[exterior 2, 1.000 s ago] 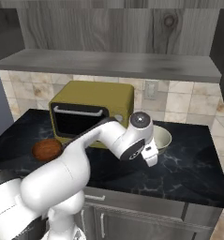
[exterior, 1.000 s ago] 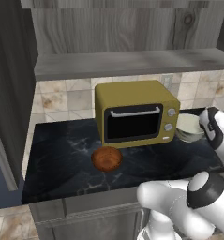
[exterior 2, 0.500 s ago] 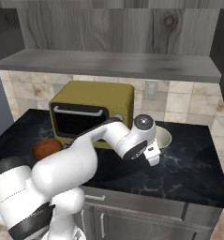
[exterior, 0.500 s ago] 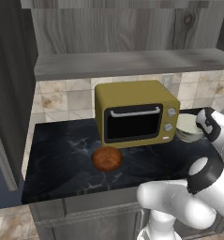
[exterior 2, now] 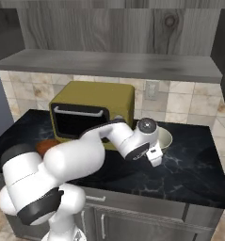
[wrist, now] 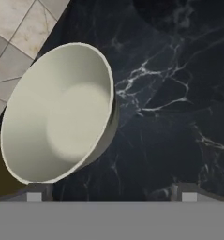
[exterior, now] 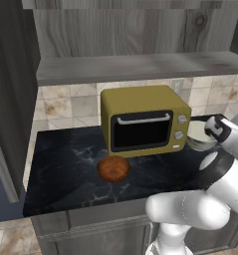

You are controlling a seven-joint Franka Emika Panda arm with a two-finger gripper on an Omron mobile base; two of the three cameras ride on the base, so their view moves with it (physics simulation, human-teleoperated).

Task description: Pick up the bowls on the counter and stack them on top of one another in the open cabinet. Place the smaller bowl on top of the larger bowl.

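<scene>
Counter (exterior: 65,164): polished black stone with pale marble veins. Large bowl (wrist: 57,112): smooth, glossy cream glaze, greyer on its outer wall. Small bowl (exterior: 113,169): reddish-brown, speckled, wood-like, dull sheen. Cabinet (exterior 2: 109,63): grey weathered wood, matt, visible grain and a knot in the back panel. Microwave (exterior: 140,104): mustard-yellow matt casing, dark glossy door, pale metallic handle. Wall (exterior 2: 180,101): beige mottled stone tile.

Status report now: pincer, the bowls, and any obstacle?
Pincer open, above larger bowl, holding nothing. Smaller bowl on counter before microwave. Microwave right beside larger bowl.
</scene>
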